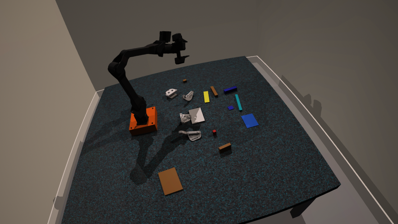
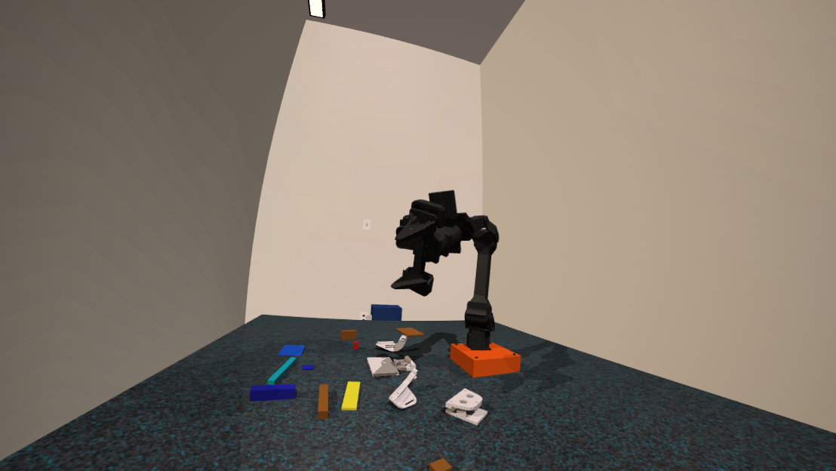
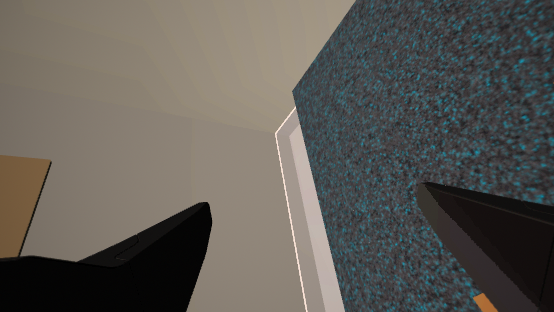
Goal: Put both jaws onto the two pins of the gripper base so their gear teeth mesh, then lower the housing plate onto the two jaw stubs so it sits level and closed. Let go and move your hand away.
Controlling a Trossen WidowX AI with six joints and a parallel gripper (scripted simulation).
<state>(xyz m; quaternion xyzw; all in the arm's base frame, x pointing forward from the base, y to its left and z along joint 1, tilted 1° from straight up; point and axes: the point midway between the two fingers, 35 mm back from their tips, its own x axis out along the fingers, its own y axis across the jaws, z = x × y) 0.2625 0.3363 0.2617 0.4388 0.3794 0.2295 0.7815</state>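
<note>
My gripper (image 1: 188, 49) (image 2: 394, 262) (image 3: 313, 202) is open and empty, high above the table. The white gripper base (image 1: 196, 112) (image 2: 379, 366) lies mid-table, its flat square part away from the robot and its detailed end towards it. One pale jaw (image 1: 194, 136) (image 2: 388, 346) lies beside the base, on the top view's near side. The other jaw (image 1: 189, 96) (image 2: 404, 399) lies apart on the far side, its arm raised. The white housing plate (image 1: 171, 92) (image 2: 475, 400), with two round holes and a lower layer, rests separately left of that jaw in the top view. Pin details are too small to tell.
The orange robot base (image 1: 151, 119) (image 2: 497, 367) stands left of the parts in the top view. A yellow block (image 1: 206, 96) (image 2: 351, 395), a red cube (image 1: 214, 132) (image 2: 355, 346), a blue plate (image 1: 249, 120) (image 2: 291, 350) and several brown, teal and dark blue blocks lie around.
</note>
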